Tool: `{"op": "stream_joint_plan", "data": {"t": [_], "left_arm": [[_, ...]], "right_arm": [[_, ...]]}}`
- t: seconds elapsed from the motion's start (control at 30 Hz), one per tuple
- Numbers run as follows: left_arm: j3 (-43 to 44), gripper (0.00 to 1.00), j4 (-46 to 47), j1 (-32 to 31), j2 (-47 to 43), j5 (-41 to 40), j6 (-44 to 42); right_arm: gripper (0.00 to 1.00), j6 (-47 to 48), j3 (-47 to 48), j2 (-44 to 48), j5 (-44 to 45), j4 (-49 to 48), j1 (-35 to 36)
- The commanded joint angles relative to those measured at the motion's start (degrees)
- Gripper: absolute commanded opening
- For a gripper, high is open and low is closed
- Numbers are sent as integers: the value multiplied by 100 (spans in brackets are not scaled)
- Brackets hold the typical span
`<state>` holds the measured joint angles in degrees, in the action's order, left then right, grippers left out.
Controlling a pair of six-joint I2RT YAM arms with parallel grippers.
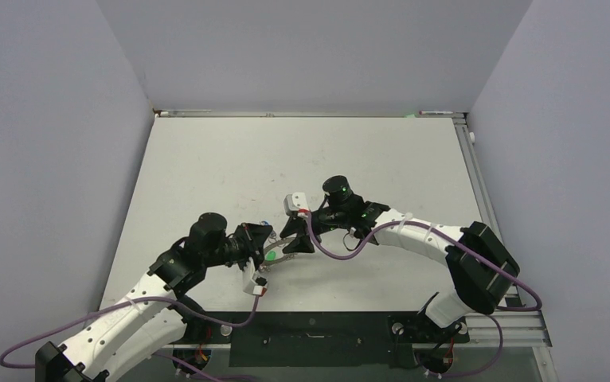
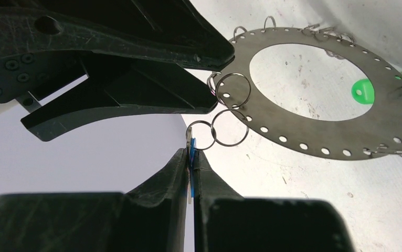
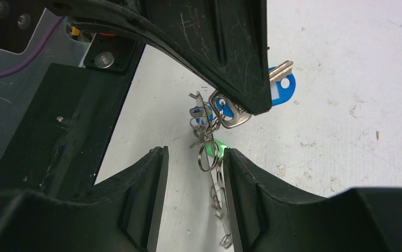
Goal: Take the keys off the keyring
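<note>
The keyring (image 2: 393,113), a flat grey disc with a wide hole and small wire loops on its rim, hangs between my two grippers just above the table. My left gripper (image 2: 191,153) is shut on a thin blue key (image 2: 192,157) that is linked to the disc by two wire loops (image 2: 229,127). A green key (image 2: 362,91) hangs at the disc's far side. In the right wrist view the disc (image 3: 219,207) stands edge-on between the fingers of my open right gripper (image 3: 193,153), against the right finger (image 3: 246,189). A blue tag (image 3: 284,89) lies behind it.
In the top view both grippers meet near the table's front middle, left gripper (image 1: 260,243), right gripper (image 1: 295,240), keyring (image 1: 280,259) between them. A purple cable (image 1: 342,253) loops beside the right wrist. The black front rail (image 1: 318,328) is just in front.
</note>
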<state>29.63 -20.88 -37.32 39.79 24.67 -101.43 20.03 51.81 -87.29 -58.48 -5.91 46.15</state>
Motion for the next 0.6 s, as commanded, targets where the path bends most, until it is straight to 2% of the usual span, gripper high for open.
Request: {"op": "stream_joint_plan", "data": {"t": [0.0, 0.27, 0.57], "left_arm": [[423, 0, 9, 32, 69, 8, 12], [507, 0, -79, 32, 106, -9, 57], [569, 0, -125, 32, 105, -35, 170]], "right_arm": [[43, -132, 229, 222, -226, -209, 113], [42, -714, 160, 49, 356, -834, 162], [38, -658, 196, 55, 699, -771, 98]]}}
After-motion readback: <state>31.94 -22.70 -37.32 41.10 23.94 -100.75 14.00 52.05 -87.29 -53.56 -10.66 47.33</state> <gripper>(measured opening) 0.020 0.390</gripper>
